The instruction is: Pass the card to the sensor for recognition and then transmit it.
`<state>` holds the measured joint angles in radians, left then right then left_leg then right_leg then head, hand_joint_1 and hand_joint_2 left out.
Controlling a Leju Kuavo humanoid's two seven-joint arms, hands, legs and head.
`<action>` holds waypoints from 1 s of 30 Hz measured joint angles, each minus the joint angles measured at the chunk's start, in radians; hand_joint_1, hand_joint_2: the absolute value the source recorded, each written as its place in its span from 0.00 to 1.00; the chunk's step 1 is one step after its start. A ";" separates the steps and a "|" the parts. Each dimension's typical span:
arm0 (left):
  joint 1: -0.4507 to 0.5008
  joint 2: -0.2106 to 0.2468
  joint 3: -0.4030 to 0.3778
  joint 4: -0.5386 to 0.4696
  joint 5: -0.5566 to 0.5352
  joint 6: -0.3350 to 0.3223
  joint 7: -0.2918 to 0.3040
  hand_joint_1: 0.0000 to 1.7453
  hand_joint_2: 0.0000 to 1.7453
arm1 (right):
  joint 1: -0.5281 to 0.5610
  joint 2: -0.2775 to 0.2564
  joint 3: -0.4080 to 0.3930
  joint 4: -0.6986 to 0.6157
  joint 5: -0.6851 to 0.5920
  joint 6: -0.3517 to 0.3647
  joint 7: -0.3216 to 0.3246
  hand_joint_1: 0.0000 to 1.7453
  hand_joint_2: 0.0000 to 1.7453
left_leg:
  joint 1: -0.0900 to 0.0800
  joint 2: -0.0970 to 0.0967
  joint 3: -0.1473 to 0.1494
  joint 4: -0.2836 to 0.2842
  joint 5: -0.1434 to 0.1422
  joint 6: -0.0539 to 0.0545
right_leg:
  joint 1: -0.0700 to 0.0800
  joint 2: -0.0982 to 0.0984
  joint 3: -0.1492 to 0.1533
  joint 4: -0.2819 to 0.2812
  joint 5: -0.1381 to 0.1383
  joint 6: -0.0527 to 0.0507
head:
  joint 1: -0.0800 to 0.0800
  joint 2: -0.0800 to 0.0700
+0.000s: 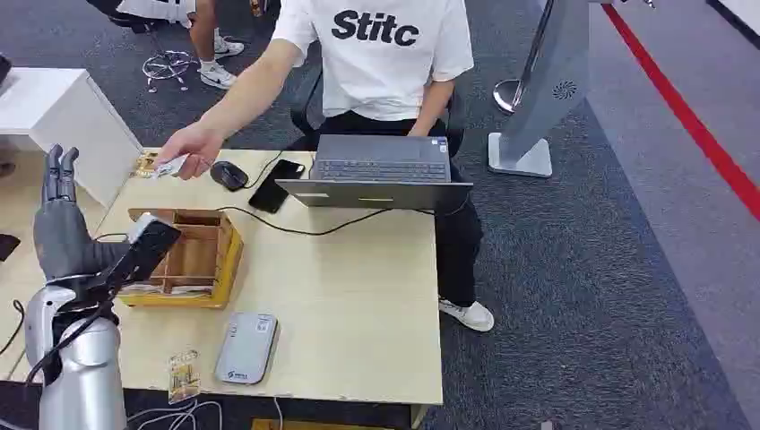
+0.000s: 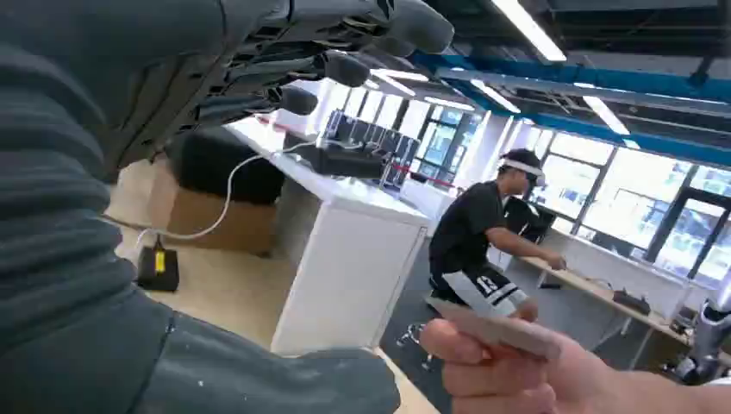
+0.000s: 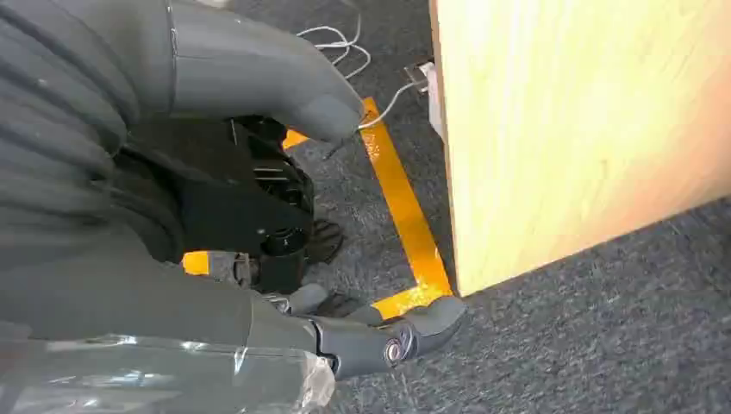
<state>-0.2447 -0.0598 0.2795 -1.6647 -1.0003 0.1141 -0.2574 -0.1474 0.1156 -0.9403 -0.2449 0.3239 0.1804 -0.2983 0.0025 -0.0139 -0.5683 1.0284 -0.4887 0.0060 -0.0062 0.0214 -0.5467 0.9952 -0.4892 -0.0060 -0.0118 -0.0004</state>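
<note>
— Where is the card (image 1: 169, 165)?

— At the far left corner of the table (image 1: 358, 296), pinched in the person's hand (image 1: 190, 150), just left of the mouse (image 1: 229, 175). The left wrist view shows it too, flat between that person's fingertips.

— And the robot's left hand (image 1: 58, 219)?

— Raised at the table's left edge, fingers straight up and apart, holding nothing, beside the wooden box (image 1: 186, 258).

— The right hand (image 3: 215, 216)?

— Low beside the table's edge, over the carpet and the orange tape (image 3: 401, 207). Fingers spread, nothing in them.

— The sensor (image 1: 246, 348)?

— The grey flat device near the front edge, with a small card holder (image 1: 184, 374) just left of it.
</note>
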 joint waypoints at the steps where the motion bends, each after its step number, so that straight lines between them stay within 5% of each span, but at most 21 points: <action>1: -0.009 0.008 -0.018 0.008 -0.020 0.002 0.009 0.00 1.00 | -0.002 0.000 0.001 0.001 0.002 0.001 0.000 0.00 1.00 | 0.000 0.000 0.000 0.000 0.000 0.000 | 0.000 0.000 0.000 0.000 0.000 0.000 | 0.000 0.000; 8: -0.092 0.092 -0.160 0.069 -0.187 0.021 0.093 0.00 1.00 | -0.021 0.000 0.019 0.003 0.029 0.008 0.001 0.00 1.00 | 0.000 0.000 0.000 0.000 0.000 0.000 | 0.000 0.000 0.000 0.000 0.000 0.000 | 0.000 0.000; 9: -0.106 0.107 -0.183 0.078 -0.215 0.024 0.106 0.38 1.00 | -0.025 0.000 0.021 0.003 0.033 0.008 0.001 0.00 1.00 | 0.000 0.000 0.000 0.000 0.000 0.000 | 0.000 0.000 0.000 0.000 0.000 0.000 | 0.000 0.000; 10: -0.114 0.118 -0.197 0.084 -0.232 0.027 0.115 0.94 1.00 | -0.027 0.000 0.023 0.004 0.034 0.008 0.001 0.00 1.00 | 0.000 0.000 0.000 0.000 0.000 0.000 | 0.000 0.000 0.000 0.000 0.000 0.000 | 0.000 0.000; 11: -0.124 0.133 -0.219 0.095 -0.259 0.032 0.130 1.00 1.00 | -0.029 0.000 0.025 0.004 0.037 0.008 0.001 0.00 1.00 | 0.000 0.000 0.000 0.000 0.000 0.000 | 0.000 0.000 0.000 0.000 0.000 0.000 | 0.000 0.000; 22: -0.177 0.274 -0.384 0.158 -0.547 0.080 0.264 1.00 1.00 | -0.053 0.000 0.044 0.005 0.080 0.012 -0.005 0.00 1.00 | 0.000 0.001 -0.001 0.000 0.000 0.000 | 0.000 0.001 0.000 0.001 0.000 0.000 | 0.000 0.000; 30: -0.166 0.306 -0.395 0.179 -0.560 0.107 0.262 1.00 1.00 | -0.055 0.000 0.045 0.007 0.081 0.016 -0.010 0.00 1.00 | 0.000 0.000 -0.001 0.000 0.000 0.000 | 0.000 0.001 0.000 0.001 0.000 0.000 | 0.000 0.000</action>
<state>-0.4103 0.2464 -0.1152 -1.4858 -1.5606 0.2213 0.0042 -0.2025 0.1156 -0.8953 -0.2380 0.4047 0.1965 -0.3086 0.0027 -0.0134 -0.5690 1.0284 -0.4884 0.0055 -0.0062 0.0222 -0.5471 0.9958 -0.4891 -0.0062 -0.0118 -0.0004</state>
